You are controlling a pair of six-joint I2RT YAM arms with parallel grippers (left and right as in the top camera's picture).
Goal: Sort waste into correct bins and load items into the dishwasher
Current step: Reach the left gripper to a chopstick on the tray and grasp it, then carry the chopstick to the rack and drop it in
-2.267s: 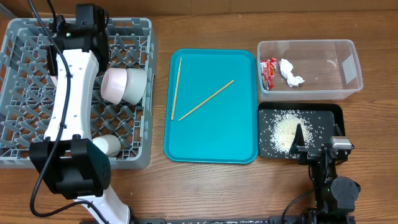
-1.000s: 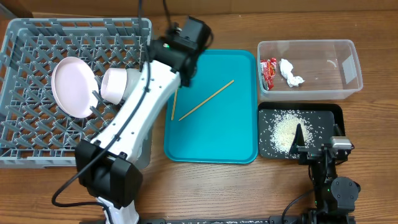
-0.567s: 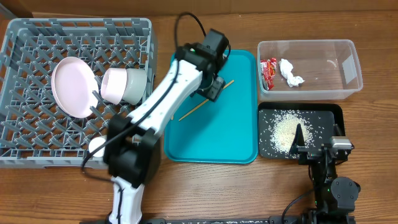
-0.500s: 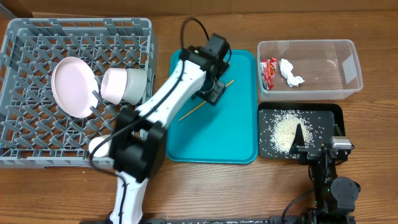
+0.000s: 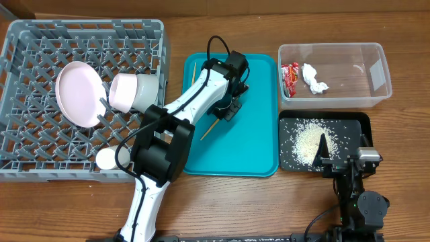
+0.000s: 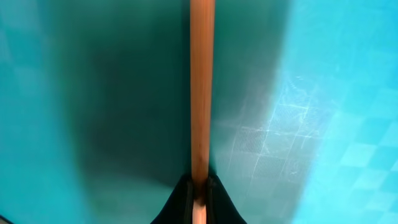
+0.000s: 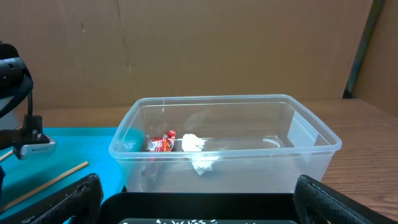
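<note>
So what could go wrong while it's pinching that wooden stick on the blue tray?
The left gripper pinches the chopstick with just its narrow tips, so the stick may swivel or slip out when lifted. The dish rack has an open lattice floor, so a thin stick could drop through.

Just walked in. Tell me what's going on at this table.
The left gripper is closed on one chopstick at the teal tray. The second chopstick lies by the tray's left edge. The plate, bowl and cup sit in the grey rack. The wrapper and tissue are in the clear tub, and rice is on the black tray. The right gripper rests open, holding nothing.
</note>
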